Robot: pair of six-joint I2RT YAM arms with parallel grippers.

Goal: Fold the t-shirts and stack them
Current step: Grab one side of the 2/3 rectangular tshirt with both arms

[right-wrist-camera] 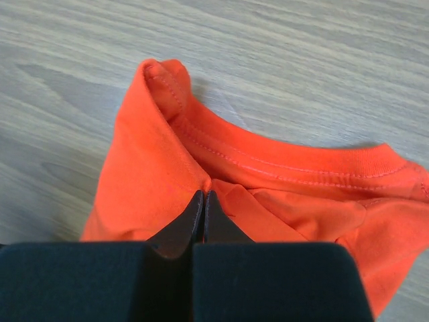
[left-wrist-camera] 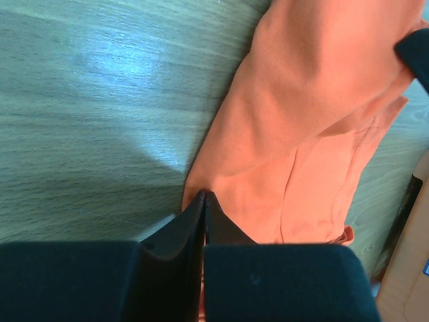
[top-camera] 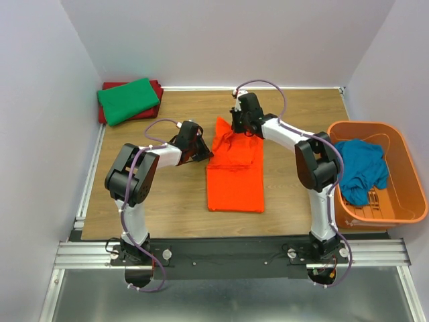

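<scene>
Nearest you, the rail [top-camera: 228,253] carried both arm bases, and beyond it on the table [top-camera: 161,201] lay the orange t-shirt [top-camera: 234,178], the one you had in hand. You had the left gripper [top-camera: 205,155] closed, its jaws together on the shirt's left edge about halfway along. The right gripper [top-camera: 236,127] was pinched tight on the cloth just below the collar at the far end, which stood bunched and raised off the wood. By my reading this shirt was partway folded: its near half lay flat as a narrow strip, while the far half was rumpled and not yet brought over. At the far left corner the green t-shirt [top-camera: 129,99] lay folded on top of the dark red t-shirt [top-camera: 158,87], so you could count those two as done and stacked. The teal t-shirt [top-camera: 362,168] lay crumpled in the orange basket [top-camera: 404,181] at the right, well apart from the stack and not yet folded. What was left for you, I judge, was to finish the orange fold and carry it to the stack, then take out, fold and stack the teal one. Counted: four t-shirts, one of each colour; one basket; two grippers, both clamped on the same orange shirt.
</scene>
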